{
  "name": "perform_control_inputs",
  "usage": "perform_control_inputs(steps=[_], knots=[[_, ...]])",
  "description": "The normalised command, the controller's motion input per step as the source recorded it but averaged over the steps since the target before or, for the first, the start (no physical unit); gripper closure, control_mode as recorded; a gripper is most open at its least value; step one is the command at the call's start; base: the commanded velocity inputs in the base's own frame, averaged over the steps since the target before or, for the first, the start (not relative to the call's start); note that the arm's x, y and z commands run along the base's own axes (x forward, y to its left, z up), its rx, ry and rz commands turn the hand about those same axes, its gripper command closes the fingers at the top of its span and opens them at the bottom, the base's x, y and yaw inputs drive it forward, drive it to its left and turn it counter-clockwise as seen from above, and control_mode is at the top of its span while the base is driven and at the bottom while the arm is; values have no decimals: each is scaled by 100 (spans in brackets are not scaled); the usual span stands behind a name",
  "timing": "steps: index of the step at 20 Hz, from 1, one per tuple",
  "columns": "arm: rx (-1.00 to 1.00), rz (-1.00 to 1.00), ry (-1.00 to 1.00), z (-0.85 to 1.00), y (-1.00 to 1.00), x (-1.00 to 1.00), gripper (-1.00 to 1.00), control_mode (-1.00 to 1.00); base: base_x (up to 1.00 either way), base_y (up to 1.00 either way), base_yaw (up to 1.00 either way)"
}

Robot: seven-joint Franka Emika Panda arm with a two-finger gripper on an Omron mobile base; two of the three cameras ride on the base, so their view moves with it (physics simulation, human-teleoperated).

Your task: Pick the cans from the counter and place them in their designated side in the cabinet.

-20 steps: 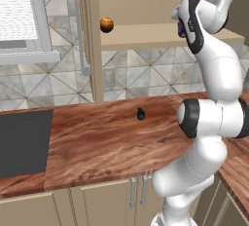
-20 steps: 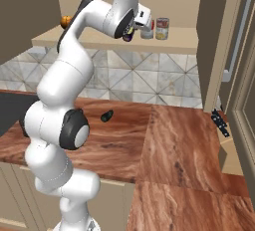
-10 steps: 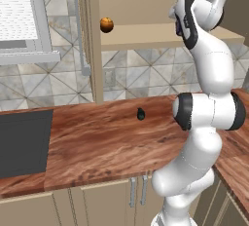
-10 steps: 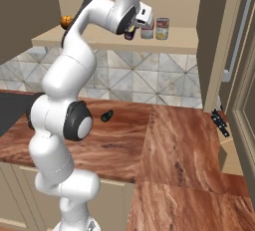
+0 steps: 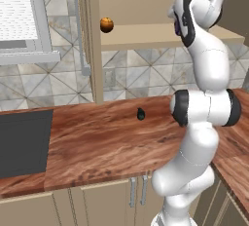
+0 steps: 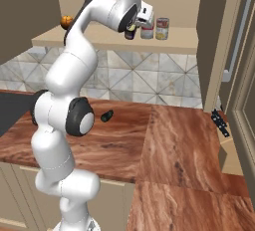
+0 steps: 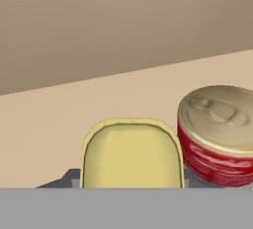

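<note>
Reaching up to the cabinet [image 6: 99, 38] shelf, the gripper [image 6: 130, 32] grasps the yellow-topped blue can [image 7: 131, 153], just beside the red can [image 7: 216, 134] standing on the shelf. A small dark blob [image 5: 140, 114] lies on the worktop [image 5: 97, 142].

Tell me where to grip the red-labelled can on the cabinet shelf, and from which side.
Grip the red-labelled can around its round side wall, probably coming level from the shelf's open front. It stands upright; the blue can and another can stand close, so the finger room is uncertain.
</note>
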Motion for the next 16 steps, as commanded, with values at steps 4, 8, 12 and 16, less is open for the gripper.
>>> perform_control_inputs(steps=[4, 8, 12, 16], knots=[[0, 4, -4, -6, -1, 26, -100, -100, 0, 0, 0], [0, 6, -10, 0, -4, 7, -100, -100, 0, 0, 0], [0, 7, -14, 0, -3, -2, -100, -100, 0, 0, 0], [0, 8, -13, 0, 7, -7, -100, -100, 0, 0, 0]])
